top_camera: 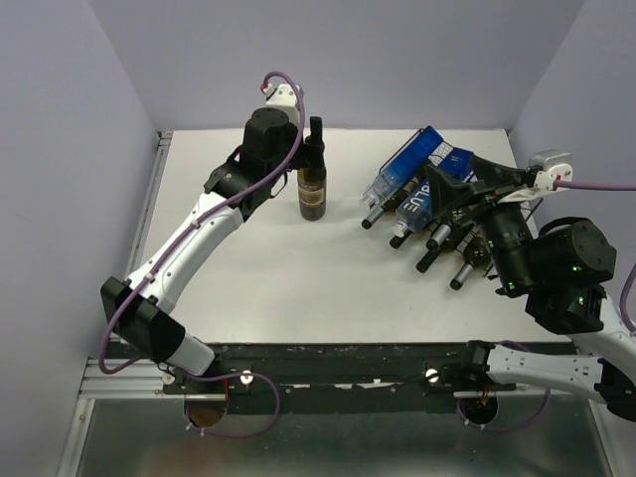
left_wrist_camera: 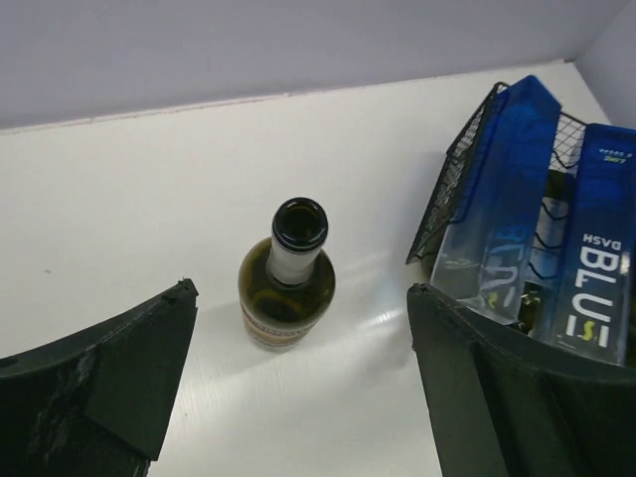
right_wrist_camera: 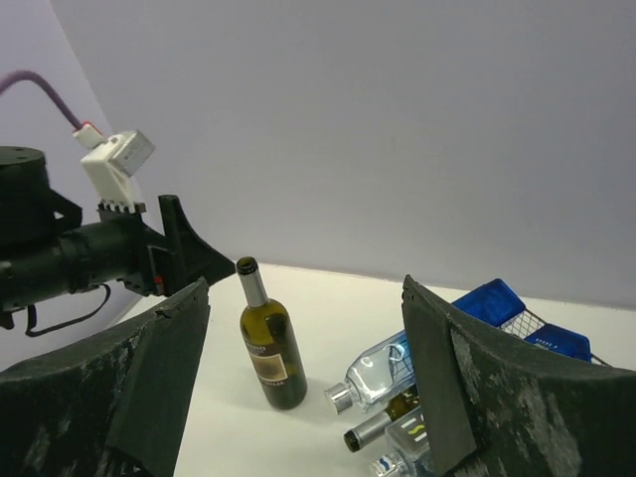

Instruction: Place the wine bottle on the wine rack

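Top external view: the wine bottle (top_camera: 312, 184) stands upright on the table (top_camera: 298, 268), toward the far side. Bare table lies between it and the lying bottles (top_camera: 437, 238) to its right. Your left gripper (top_camera: 295, 149) sits just beside its neck, not gripping it. You are at the approach, as I judge it, with the grasp, lift and placing all yet to do. One blue bottle (top_camera: 415, 202) reads "BLUE".

Left wrist view: the fingers (left_wrist_camera: 119, 378) are spread wide and empty. You look down on the wine bottle's open mouth, ahead of the tips and roughly centred between them. Its tan label is too foreshortened to read. The rack (left_wrist_camera: 449, 189) is at right with its wire side raised. The blue bottle in it shows "BLUE" and a smaller word that looks like "DASH", upside down.

Right wrist view: your right gripper (right_wrist_camera: 305, 283) is also spread and holds nothing, above the lying bottles. The wine label's print is too small to read.

Next, advance the left fingers to straddle the wine bottle, pinch, lift, then tip it into a cradle. I cannot tell which cradle is free.
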